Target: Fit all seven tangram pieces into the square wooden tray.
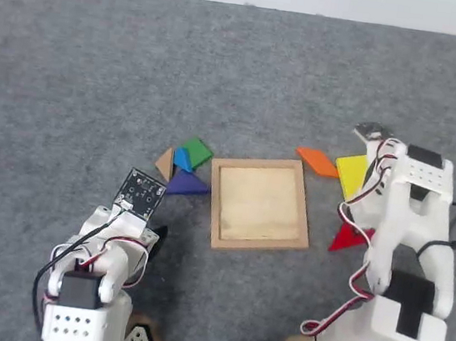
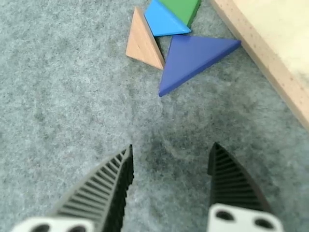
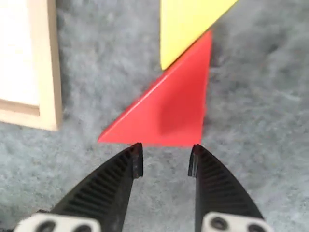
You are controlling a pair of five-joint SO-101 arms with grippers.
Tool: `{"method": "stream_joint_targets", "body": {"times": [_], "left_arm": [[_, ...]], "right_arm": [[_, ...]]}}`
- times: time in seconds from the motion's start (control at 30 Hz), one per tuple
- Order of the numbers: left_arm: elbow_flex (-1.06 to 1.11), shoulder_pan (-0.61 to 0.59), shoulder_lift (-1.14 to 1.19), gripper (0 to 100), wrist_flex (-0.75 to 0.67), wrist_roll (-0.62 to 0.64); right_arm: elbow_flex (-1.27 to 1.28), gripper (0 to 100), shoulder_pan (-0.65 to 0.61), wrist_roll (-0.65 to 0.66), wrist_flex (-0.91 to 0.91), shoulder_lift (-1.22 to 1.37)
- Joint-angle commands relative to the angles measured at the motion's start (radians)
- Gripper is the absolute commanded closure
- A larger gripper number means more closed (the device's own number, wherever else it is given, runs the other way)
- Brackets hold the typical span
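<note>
From overhead my right arm [image 1: 404, 236] covers part of the yellow triangle [image 1: 348, 175] and the red triangle [image 1: 345, 237]; its wrist view shows the red one whole and the yellow one cut off. I count seven pieces, all outside the tray [image 1: 256, 243]: four to one side, three to the other. My right gripper [image 3: 165, 159] is slightly parted and empty, tips at the red edge. My left gripper [image 2: 169, 164] gapes wide and empty over carpet [image 2: 72, 106]
</note>
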Motion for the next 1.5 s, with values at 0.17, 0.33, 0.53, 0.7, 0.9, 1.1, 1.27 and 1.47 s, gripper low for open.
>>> {"method": "stream_joint_targets", "body": {"times": [0.17, 0.33, 0.53, 0.7, 0.9, 1.1, 1.27, 1.47], "left_arm": [[-0.005, 0.003, -0.021, 76, 0.009, 0.008], [-0.005, 0.003, -0.021, 76, 0.009, 0.008], [-0.005, 0.003, -0.021, 76, 0.009, 0.008], [-0.005, 0.003, -0.021, 76, 0.009, 0.008], [-0.005, 0.003, -0.021, 76, 0.009, 0.008], [-0.005, 0.003, -0.021, 76, 0.009, 0.008], [-0.005, 0.003, -0.021, 76, 0.009, 0.008], [-0.005, 0.003, -0.021, 76, 0.009, 0.008]], "right_arm": [[0.034, 81.6, -0.041, -0.379, -0.163, -0.018], [0.075, 81.5, -0.111, -0.523, -0.219, -0.093], [0.106, 81.2, -0.14, -0.663, -0.315, -0.097], [0.163, 81.1, -0.134, -0.661, -0.358, -0.094], [0.172, 81.0, -0.033, -0.595, -0.323, -0.022], [0.17, 80.8, 0.013, -0.551, -0.303, -0.021], [0.203, 70.3, 0.007, -0.543, -0.308, -0.024], [0.207, 67.4, -0.061, -0.552, -0.321, -0.022]]}}
